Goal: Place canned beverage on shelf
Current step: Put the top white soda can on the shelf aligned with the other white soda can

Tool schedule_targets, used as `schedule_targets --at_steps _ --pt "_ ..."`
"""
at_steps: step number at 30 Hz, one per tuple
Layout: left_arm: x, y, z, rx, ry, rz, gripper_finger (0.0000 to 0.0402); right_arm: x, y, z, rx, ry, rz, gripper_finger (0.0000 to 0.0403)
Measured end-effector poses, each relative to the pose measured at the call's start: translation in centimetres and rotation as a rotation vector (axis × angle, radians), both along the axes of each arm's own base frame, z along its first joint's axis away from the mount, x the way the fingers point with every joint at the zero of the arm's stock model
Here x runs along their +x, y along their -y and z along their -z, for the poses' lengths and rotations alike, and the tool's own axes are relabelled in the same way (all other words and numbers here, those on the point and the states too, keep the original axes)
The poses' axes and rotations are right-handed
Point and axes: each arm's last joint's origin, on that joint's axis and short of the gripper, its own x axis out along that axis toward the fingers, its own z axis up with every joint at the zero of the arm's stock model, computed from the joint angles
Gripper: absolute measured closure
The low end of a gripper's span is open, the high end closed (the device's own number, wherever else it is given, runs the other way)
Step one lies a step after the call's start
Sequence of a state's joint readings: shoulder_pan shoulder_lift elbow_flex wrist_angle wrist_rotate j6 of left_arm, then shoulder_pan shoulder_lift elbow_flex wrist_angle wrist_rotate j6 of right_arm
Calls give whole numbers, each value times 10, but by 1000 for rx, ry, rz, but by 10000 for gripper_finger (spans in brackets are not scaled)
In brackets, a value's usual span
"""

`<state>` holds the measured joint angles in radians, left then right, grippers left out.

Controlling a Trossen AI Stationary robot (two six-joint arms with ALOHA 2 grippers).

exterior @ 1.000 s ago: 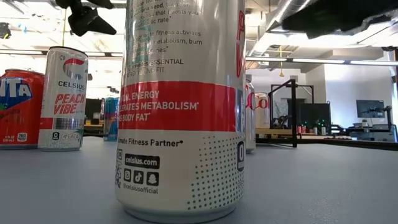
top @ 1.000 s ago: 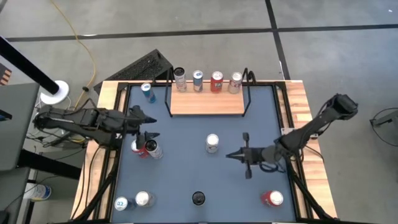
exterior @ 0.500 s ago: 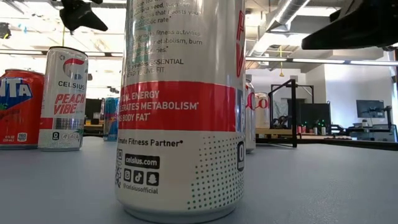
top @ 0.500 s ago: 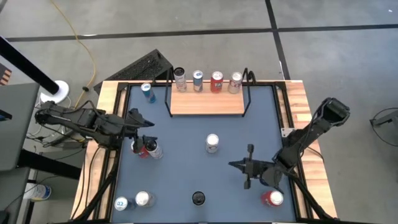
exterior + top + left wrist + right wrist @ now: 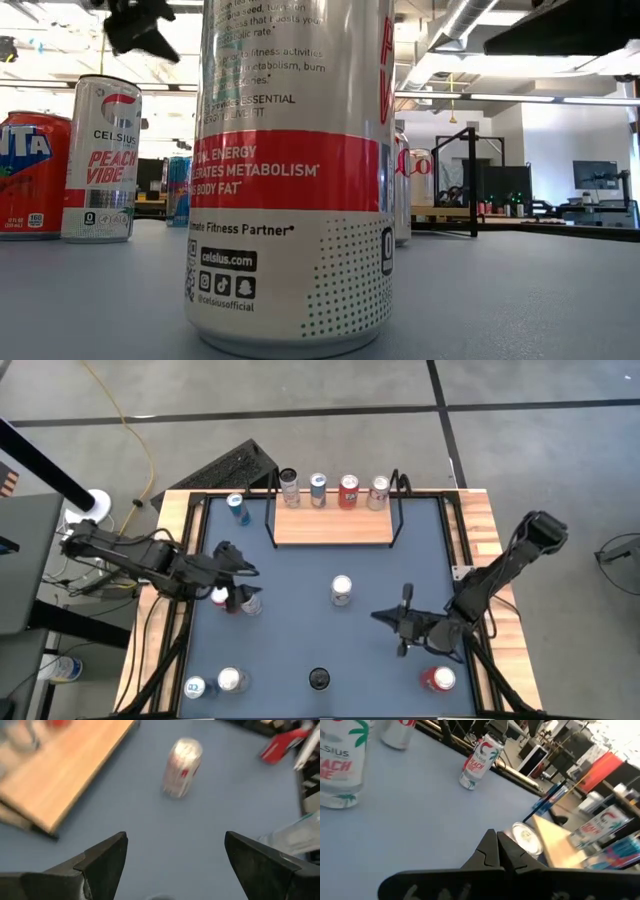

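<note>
Left hand (image 5: 237, 565) hovering with fingers apart over the two cans (image 5: 240, 598) at the table's (image 5: 300, 640) left side, clamped on nothing. Right hand (image 5: 392, 623) pressed together and empty, low over the table right of centre, near the lone white can (image 5: 342, 590). Shelf (image 5: 332, 527) at the far edge, four cans (image 5: 333, 491) lined along its far side.

Even overhead light is washing the blue table (image 5: 300, 650) from above, casting only faint, short shadows. In the low view, ceiling strip lights (image 5: 520, 97) are glaring behind the near can (image 5: 295, 170), which is filling the frame. The left wrist view is smearing with motion blur; the right wrist view is blowing out toward its far background.
</note>
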<state>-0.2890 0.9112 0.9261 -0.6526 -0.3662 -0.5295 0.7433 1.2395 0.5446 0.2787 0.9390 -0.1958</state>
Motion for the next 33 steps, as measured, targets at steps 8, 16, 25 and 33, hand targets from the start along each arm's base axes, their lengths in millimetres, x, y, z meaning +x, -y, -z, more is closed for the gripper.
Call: schedule_targets --at_steps 8,16,25,33 --pt "24 12 -22 132 52 7 79 -12 4 -24 -57 26 -159 403" --pt "46 29 8 247 -94 -55 79 -14 5 -1 -27 -23 -158 403" --pt "32 26 8 155 -129 -125 79 -6 27 -2 -46 12 -70 403" --pt "7 39 17 74 -241 -185 79 -17 29 1 -6 -55 -75 403"
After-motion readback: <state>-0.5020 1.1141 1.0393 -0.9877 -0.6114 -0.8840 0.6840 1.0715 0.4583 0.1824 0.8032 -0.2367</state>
